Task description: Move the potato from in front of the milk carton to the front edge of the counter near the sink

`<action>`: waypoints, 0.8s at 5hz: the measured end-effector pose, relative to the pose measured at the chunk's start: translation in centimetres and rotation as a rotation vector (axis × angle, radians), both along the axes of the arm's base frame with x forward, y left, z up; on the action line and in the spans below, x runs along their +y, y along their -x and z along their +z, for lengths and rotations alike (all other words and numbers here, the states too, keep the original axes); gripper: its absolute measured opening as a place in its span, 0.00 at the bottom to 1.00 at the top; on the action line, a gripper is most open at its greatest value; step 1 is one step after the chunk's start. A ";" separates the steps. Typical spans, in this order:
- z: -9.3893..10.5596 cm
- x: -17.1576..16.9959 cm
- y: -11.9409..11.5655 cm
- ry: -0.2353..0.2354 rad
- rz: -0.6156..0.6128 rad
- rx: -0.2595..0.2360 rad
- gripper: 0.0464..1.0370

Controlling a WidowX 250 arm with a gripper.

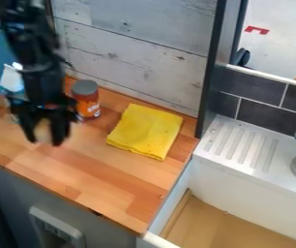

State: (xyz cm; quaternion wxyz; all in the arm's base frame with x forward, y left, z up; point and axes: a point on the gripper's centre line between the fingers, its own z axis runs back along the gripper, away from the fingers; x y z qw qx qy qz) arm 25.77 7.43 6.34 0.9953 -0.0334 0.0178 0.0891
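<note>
The place was a small mock kitchen, with a striped wooden counter (115, 169), white sink (241, 193), grooved white drainboard (276, 154) and dark-grey rectangular wall tiles (254, 91).

Bright, soft light, src unclear; shadows faint. Slight sheen on bench (92, 164) nr arm (37, 72). Arm v. dark w/ heavy blur, bench less so. White wall (283, 46) upper R brightest.

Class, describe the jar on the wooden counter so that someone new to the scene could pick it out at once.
Find the wooden counter below the pale plank wall. Towards its back edge, seen between the black gripper and the yellow cloth, stands a jar. Its orange colouring and grey lid set it apart from the flat cloth.
</note>
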 end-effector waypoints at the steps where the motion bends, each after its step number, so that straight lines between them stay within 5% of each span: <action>1: -1.4 -4.5 0.5 0.022 -0.163 0.018 0.60; 2: -2.4 -7.8 0.6 0.026 -0.265 0.014 0.60; 4: -6.4 -10.3 0.0 0.006 -0.311 0.092 0.58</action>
